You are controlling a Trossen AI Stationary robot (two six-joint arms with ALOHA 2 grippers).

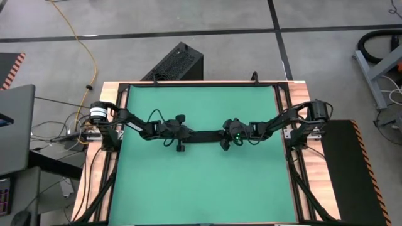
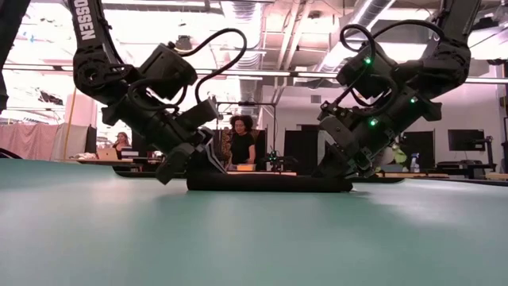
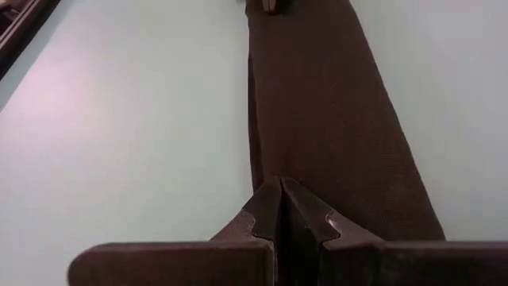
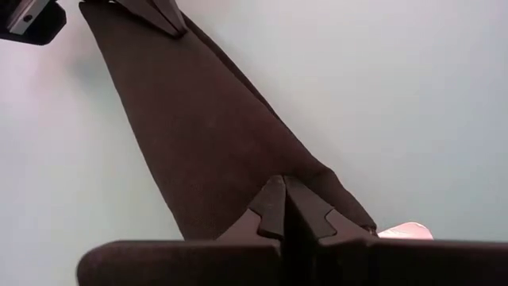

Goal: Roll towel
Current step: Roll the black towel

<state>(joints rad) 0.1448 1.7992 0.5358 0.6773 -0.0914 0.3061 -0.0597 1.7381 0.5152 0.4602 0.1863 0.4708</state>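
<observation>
The towel (image 3: 333, 119) is a black cloth, matt, with a fine, slightly rough weave that shows plainly in both wrist views. The green mat (image 1: 201, 188) covering the bench looks smooth and matt, with a faint sheen at table height. The left hand (image 3: 280, 208) and the right hand (image 4: 283, 205) have dark, smooth, dull fingers. The bench edge (image 1: 94, 182) looks like pale wood.

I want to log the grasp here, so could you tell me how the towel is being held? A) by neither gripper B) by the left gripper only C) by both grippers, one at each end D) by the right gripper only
C: the left gripper and the right gripper are each pinched shut on an end of the towel, which lies in a long narrow strip on the green mat.
</observation>
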